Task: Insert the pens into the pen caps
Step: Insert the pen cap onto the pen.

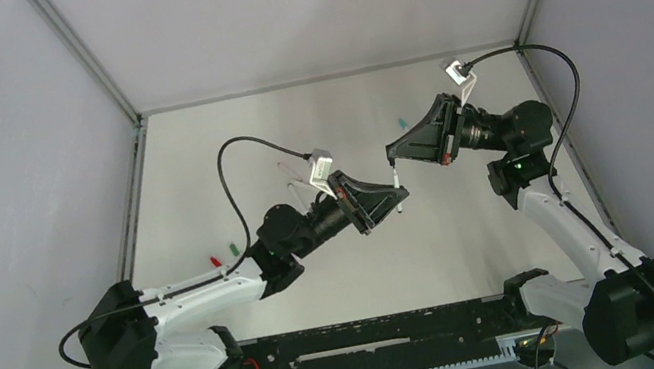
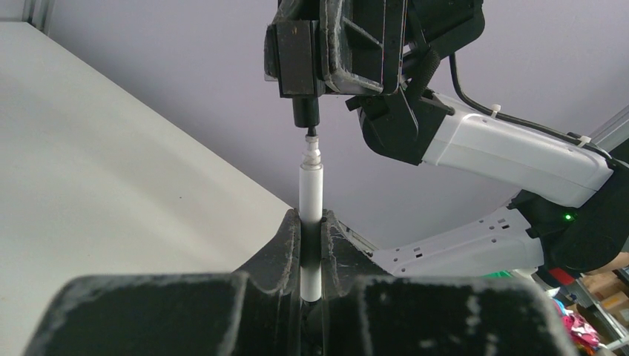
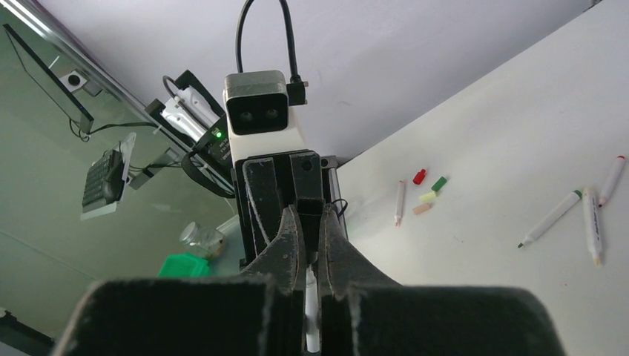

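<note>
In the left wrist view my left gripper point(image 2: 311, 216) is shut on a white-barrelled pen point(image 2: 310, 189) that stands upright between its jaws. The pen's tip point(image 2: 311, 138) meets the mouth of a black pen cap point(image 2: 305, 111), and my right gripper point(image 3: 310, 215) is shut on that cap from above. From overhead both grippers point(image 1: 399, 194) point(image 1: 390, 157) meet over the middle of the table. More pens point(image 3: 550, 219) point(image 3: 592, 226) point(image 3: 400, 202) lie on the table. Red point(image 3: 419, 176), green point(image 3: 439, 183), yellow-green point(image 3: 428, 196) and peach point(image 3: 422, 209) caps lie beside them.
A teal cap point(image 1: 401, 121) lies alone towards the back of the table. Red point(image 1: 214, 261) and green point(image 1: 232, 249) caps sit by the left arm's forearm. Grey walls close in the table point(image 1: 477, 249) on three sides.
</note>
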Motion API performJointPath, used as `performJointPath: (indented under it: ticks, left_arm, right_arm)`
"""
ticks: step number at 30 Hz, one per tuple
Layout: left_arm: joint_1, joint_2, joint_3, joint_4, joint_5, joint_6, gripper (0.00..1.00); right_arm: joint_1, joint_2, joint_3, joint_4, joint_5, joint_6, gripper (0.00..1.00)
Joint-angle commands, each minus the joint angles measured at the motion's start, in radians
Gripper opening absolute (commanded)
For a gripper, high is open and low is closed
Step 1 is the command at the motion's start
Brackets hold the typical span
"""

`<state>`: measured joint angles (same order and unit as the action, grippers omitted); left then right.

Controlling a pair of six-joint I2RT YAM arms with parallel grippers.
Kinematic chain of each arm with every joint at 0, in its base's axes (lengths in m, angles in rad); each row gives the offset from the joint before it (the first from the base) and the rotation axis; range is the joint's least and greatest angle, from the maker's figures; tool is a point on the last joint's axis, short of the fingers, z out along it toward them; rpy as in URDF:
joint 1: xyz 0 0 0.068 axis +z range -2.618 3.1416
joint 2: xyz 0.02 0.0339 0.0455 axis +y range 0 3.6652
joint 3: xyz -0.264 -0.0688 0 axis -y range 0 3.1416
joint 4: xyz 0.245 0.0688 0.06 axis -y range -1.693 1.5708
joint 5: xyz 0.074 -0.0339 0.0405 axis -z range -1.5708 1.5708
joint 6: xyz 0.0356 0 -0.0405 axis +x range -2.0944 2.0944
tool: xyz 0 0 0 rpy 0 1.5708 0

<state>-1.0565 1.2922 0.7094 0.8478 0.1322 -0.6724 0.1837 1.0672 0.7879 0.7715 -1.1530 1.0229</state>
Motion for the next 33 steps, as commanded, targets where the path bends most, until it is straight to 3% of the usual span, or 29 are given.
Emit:
performJointPath:
  ticks: [1,21,33]
  left_arm:
    - [-0.003,-0.033,0.001,0.027,-0.021,0.028,0.0]
    - [0.005,-0.033,0.014,0.017,-0.057,0.045,0.0]
    - [0.074,-0.06,0.073,-0.009,-0.105,0.104,0.0]
  right_arm:
    - [-0.002,-0.018,-0.002,0.005,0.01,-0.02,0.0]
    - [0.023,-0.011,-0.003,0.001,-0.001,-0.017,0.0]
    - [0.059,0.006,-0.003,-0.104,0.004,-0.116,0.0]
